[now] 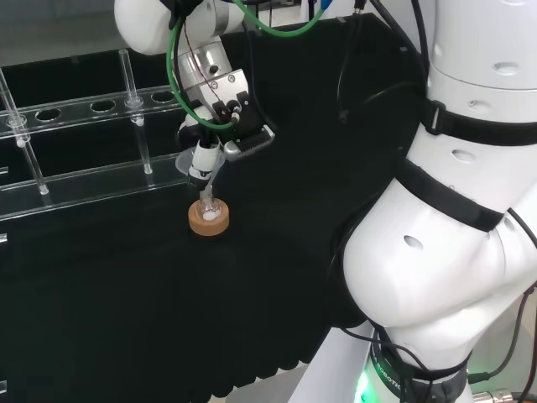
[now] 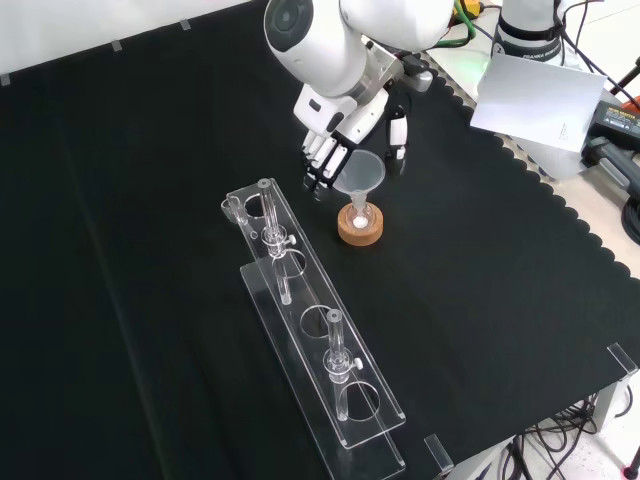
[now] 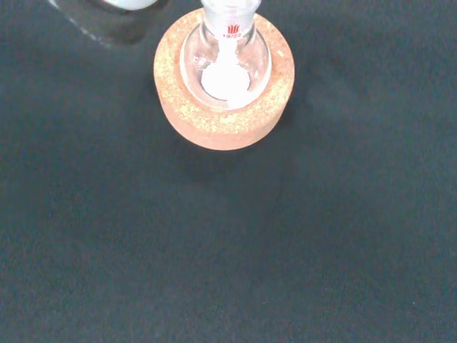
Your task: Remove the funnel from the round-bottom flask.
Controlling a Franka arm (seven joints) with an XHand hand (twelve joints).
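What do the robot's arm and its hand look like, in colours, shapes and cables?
The arm is made of glossy white, rounded links with black bands at the joints. A green cable and thin black wires run along it towards the wrist. The hand is white and black, with jointed fingers whose tips are dark.

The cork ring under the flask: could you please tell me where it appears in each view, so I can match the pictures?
Head view: the cork ring sits left of centre, just below the hand.
Front view: it sits right of centre, below the hand, right of the clear rack.
Wrist view: close and large, round the flask.
Shared landmark: the white patch in the flask.
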